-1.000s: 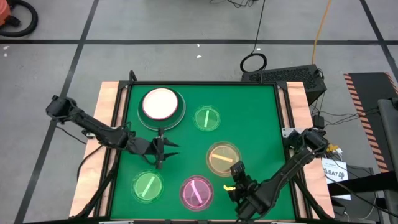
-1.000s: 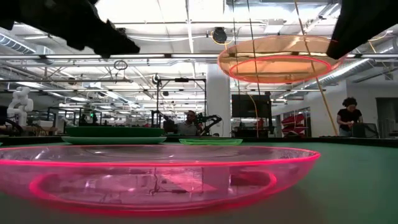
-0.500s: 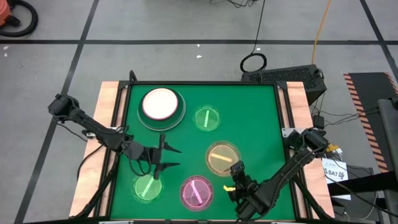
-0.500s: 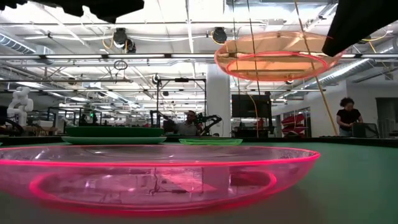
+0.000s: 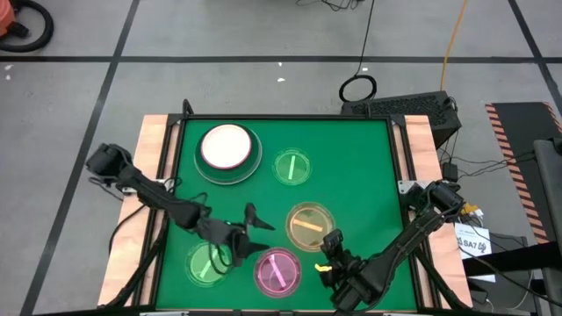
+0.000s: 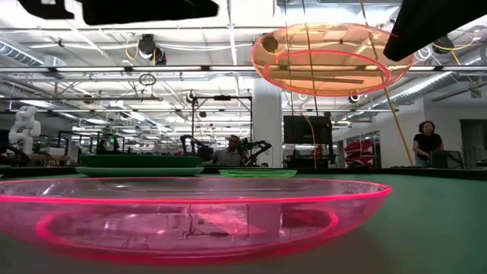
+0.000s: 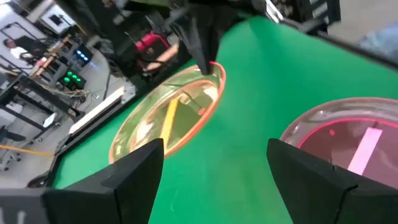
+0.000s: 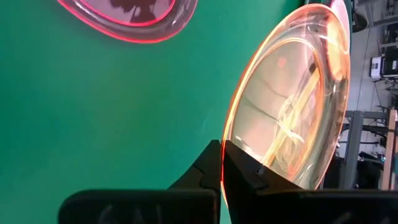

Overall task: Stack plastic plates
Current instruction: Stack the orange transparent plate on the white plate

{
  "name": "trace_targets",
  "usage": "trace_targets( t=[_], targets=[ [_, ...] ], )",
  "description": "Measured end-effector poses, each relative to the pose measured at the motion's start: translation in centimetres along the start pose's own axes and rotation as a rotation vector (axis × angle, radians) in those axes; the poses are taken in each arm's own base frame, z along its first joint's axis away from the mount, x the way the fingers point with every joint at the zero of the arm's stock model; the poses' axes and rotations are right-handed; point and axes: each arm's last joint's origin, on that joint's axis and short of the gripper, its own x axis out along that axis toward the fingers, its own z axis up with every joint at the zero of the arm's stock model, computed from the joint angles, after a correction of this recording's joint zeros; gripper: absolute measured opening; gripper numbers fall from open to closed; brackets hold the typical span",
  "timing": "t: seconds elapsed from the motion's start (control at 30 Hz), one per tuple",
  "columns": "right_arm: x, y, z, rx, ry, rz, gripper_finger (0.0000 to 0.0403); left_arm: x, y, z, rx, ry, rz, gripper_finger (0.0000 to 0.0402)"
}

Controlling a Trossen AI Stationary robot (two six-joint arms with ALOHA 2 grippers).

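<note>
The left gripper has its two dark fingers spread wide above the green table; beyond them the amber plate hangs tilted, pinched at its rim by the right gripper; the pink plate lies beside the amber one

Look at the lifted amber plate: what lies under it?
The amber plate, pinched by the right gripper, hangs in the air. Only bare green table shows beneath it; the pink plate lies beside, not under.

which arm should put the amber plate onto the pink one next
Probably the right arm. Its gripper is shut on the amber plate's rim and holds it off the table, beside the pink plate. The left gripper is open and empty near both.
</note>
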Motion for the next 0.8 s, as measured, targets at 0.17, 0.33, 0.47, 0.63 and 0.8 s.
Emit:
trace_targets(
  t=[0.17, 0.33, 0.47, 0.63, 0.8],
  targets=[
    [0.0, 0.1, 0.1, 0.009, -0.001, 0.028, 0.0, 2.5, -0.6, 0.7, 0.056, 0.103, -0.007, 0.0291],
    [0.1, 0.2, 0.2, 0.019, 0.004, 0.081, 0.0, 4.3, -0.9, 1.6, 0.092, 0.174, 0.003, 0.0269],
    [0.1, 0.2, 0.3, 0.029, -0.007, 0.083, 0.0, 5.4, -1.1, 2.1, 0.115, 0.217, -0.008, 0.0233],
    [0.1, 0.3, 0.4, 0.037, -0.016, 0.086, 0.0, 6.1, -1.4, 2.3, 0.155, 0.286, -0.042, 0.0187],
    [0.1, 0.3, 0.6, 0.047, -0.027, 0.089, 0.0, 6.5, -1.4, 2.5, 0.168, 0.313, -0.052, 0.0145]
  ],
)
